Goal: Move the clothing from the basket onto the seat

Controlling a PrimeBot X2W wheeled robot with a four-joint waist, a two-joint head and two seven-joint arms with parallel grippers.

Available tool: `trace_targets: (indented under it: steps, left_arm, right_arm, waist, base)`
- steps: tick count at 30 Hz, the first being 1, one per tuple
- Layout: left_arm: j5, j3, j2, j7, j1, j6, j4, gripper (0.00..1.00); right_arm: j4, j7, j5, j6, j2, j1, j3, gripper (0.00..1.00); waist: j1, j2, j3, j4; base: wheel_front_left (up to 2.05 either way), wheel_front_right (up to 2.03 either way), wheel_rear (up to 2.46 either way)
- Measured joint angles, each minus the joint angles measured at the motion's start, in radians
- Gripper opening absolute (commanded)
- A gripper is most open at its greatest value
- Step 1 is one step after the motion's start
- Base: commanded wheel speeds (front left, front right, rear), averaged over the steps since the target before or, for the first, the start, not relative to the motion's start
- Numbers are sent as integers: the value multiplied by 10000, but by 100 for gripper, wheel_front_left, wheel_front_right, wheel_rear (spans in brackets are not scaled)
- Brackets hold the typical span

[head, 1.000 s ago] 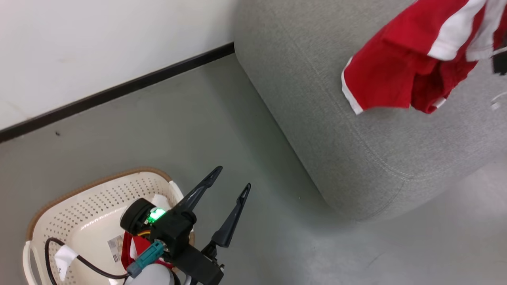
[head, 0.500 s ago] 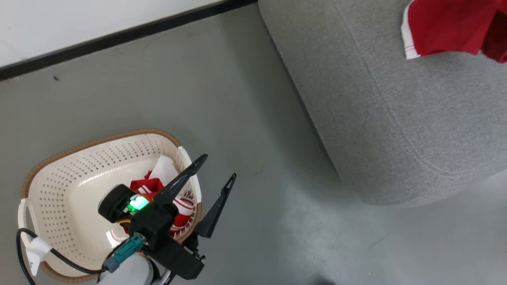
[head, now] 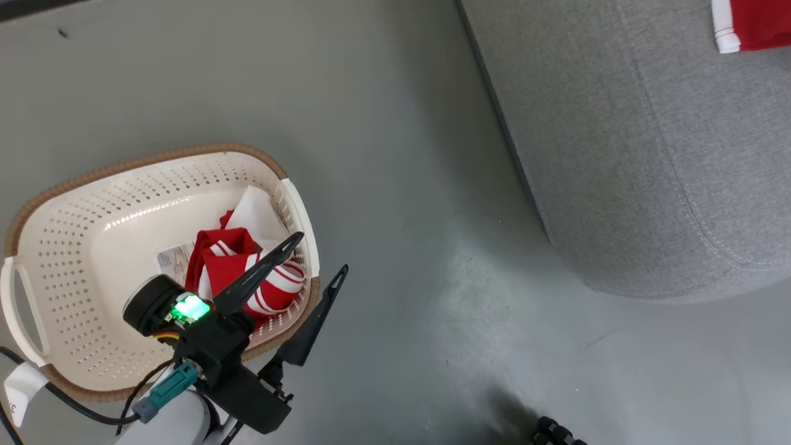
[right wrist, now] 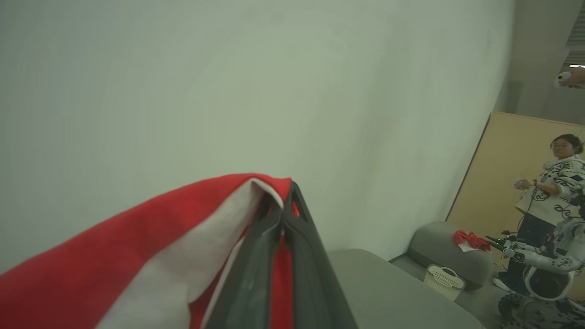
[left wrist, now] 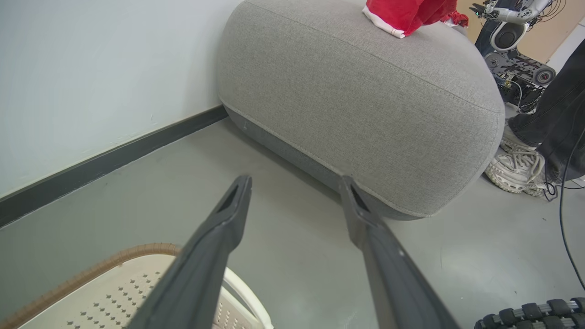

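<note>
- we see the basket (head: 93, 247) on the grey floor (head: 401, 154) at 8 o'clock in the head view. a red-and-white garment (head: 238, 272) is bunched against its 3 o'clock wall, partly over a paper label (head: 170, 262).
- our left tool (head: 322, 252) hangs over that side of the basket, its two dark fingers spread wide and gripping nothing. one fingertip crosses the garment in this view; the other lies past the rim, over the floor.
- in the left wrist view the left tool (left wrist: 293, 180) points toward the seat (left wrist: 365, 91), with the basket's brown rim (left wrist: 114, 258) at 7 o'clock.
- the seat (head: 649, 154) takes the 2 o'clock part of the head view, well apart from the basket.
- a red piece (head: 751, 25) with a white hem shows at 1 o'clock over the seat; from the left wrist its lower edge (left wrist: 402, 13) touches the seat's top.
- our right tool (right wrist: 287, 201) is pressed fully together, pinching red and white fabric (right wrist: 137, 256) that drapes toward 8 o'clock. we cannot tell whether this is the piece over the seat.
- a white shoe (left wrist: 516, 169) stands on the floor just beside the seat at 3 o'clock.
</note>
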Motion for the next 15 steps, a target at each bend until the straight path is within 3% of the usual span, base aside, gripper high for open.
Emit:
trace_targets:
  steps: [6, 15]
  left_arm:
    - [-13, -25, 311, 0, -16, 0, -123, 100]
    - [-205, -234, 441, 0, -349, 0, -128, 100]
  right_arm:
    - [-167, 362, -224, -2, 288, 50, -1260, 0]
    - [522, 848, -382, -2, 1764, 1046, -1904, 0]
  waist:
    - [0, 0, 560, 102]
    - [0, 0, 1124, 275]
  base:
    - [0, 0, 0]
    - [0, 0, 0]
